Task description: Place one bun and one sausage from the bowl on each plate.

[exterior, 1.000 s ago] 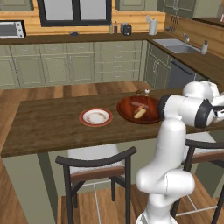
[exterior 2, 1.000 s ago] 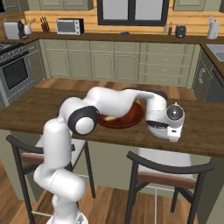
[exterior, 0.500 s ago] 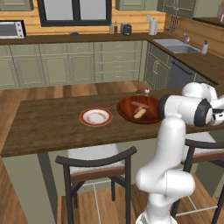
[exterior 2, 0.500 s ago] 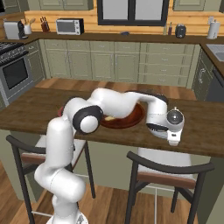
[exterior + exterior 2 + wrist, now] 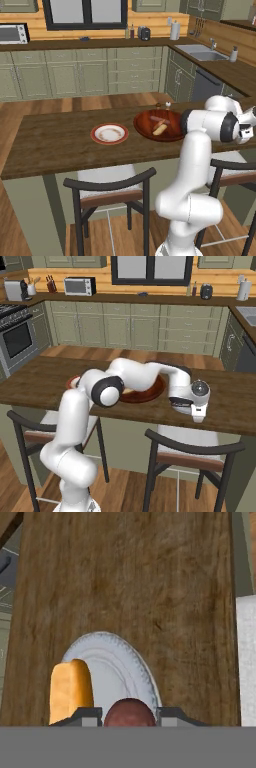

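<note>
Sausage [image 5: 129, 712], dark red and rounded, sits clamped between the jaws of the gripper [image 5: 129, 716], right above the pale grey plate [image 5: 125, 667] on the wooden desk [image 5: 125, 577]. A golden bun [image 5: 70, 689] lies on that plate's left side. Further left on the desk, the reddish-brown bowl [image 5: 172, 134] holds another sausage [image 5: 159, 119] and bun [image 5: 160, 129], beside the red-rimmed plate [image 5: 109, 134].
</note>
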